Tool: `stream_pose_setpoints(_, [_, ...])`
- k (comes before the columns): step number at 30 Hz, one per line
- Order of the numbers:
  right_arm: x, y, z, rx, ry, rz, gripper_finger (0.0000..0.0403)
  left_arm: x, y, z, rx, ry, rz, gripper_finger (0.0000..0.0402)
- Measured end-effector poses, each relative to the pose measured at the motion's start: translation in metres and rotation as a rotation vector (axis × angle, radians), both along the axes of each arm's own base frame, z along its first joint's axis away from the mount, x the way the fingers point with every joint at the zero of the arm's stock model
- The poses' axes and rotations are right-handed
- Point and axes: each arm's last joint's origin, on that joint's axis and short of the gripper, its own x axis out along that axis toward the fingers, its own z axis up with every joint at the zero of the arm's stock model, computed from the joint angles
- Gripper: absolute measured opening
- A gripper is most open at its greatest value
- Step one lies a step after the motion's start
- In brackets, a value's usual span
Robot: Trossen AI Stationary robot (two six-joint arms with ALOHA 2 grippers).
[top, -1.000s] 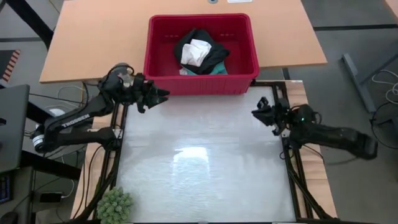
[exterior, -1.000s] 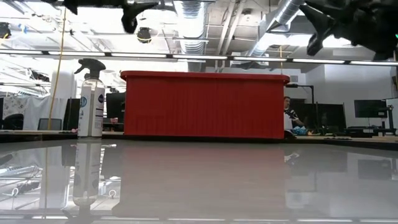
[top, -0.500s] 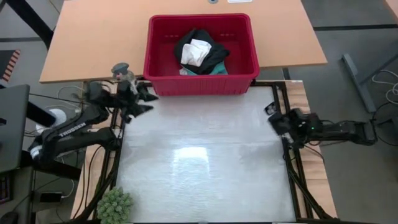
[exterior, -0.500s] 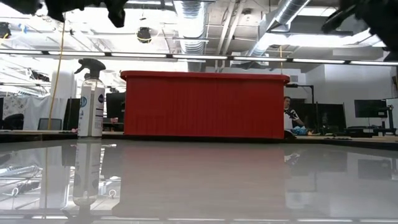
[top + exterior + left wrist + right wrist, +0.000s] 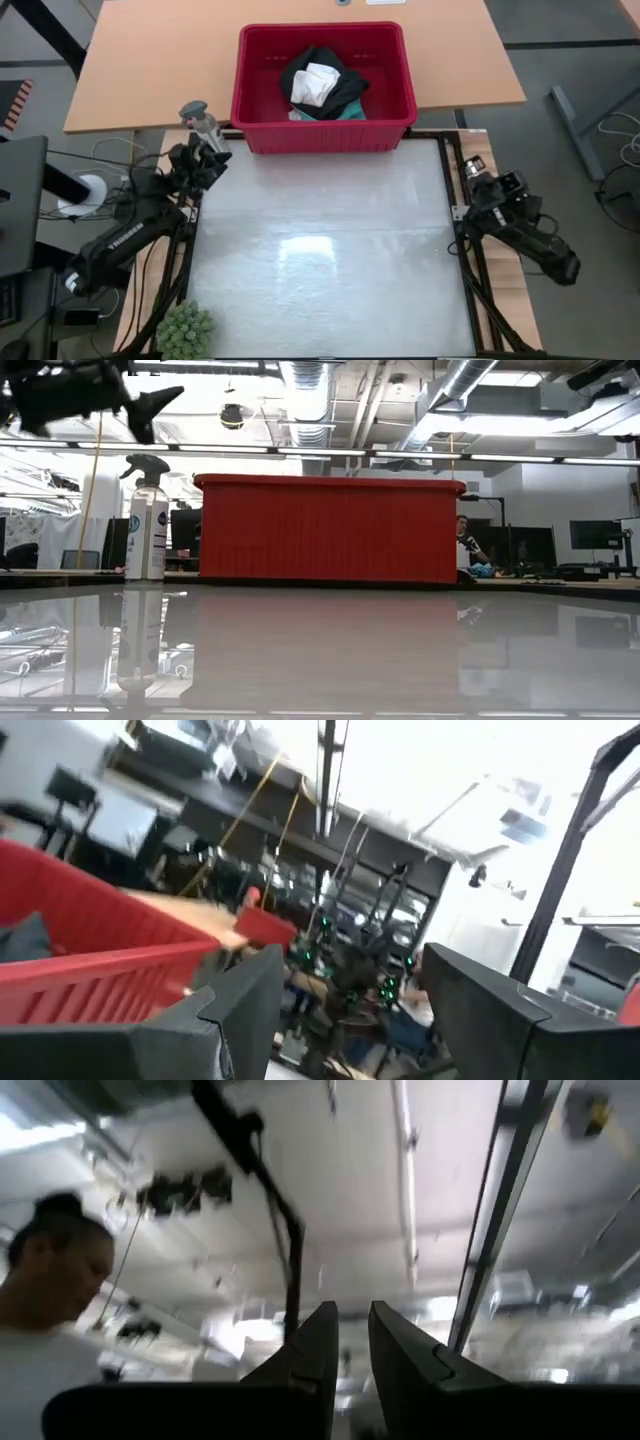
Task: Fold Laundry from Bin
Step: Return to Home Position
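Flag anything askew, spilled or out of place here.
Nothing stands out. The laundry lies piled inside the red bin, none over its rim; the spray bottle stands upright by the left tool; the right tool is at the right side.

We see the bin (image 5: 325, 136) in moulded red plastic, its ribbed walls faintly shiny. The laundry (image 5: 318, 84) is soft, matt cloth, creased and limp. The table (image 5: 320, 250) has a smooth, glossy white top that mirrors the ceiling lights. The desk (image 5: 150, 60) looks like matt tan wood. We note the spray bottle (image 5: 146, 525) in translucent plastic, and the plant (image 5: 185, 330), rough and tufted.
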Motion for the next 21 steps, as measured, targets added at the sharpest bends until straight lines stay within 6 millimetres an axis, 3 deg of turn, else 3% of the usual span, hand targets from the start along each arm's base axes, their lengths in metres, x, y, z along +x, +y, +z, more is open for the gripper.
stream_pose_setpoints(3, [0.003,-0.003,-0.003,0.010,0.111,0.051,0.0087,-0.001,-0.004,-0.032,-0.014,-0.026,0.025,0.0228])
stream_pose_setpoints(8, [0.012,-0.016,-0.014,0.122,0.331,0.043,0.0087,0.007,-0.008,-0.040,0.013,0.037,0.034,0.0228])
stream_pose_setpoints(12, [0.010,-0.021,-0.016,0.120,0.369,-0.038,0.0087,0.014,-0.016,-0.041,0.049,0.045,0.000,0.0228])
stream_pose_setpoints(15, [0.004,-0.019,-0.011,0.055,0.328,-0.127,0.0087,0.019,-0.024,-0.042,0.107,0.058,-0.073,0.0228])
stream_pose_setpoints(18, [-0.004,-0.017,0.005,0.073,0.264,-0.236,0.0087,0.021,-0.028,-0.042,0.035,0.026,-0.060,0.0228])
stream_pose_setpoints(21, [-0.008,-0.013,0.018,0.081,0.335,-0.276,0.0087,0.025,-0.032,-0.047,0.017,0.077,-0.097,0.0228])
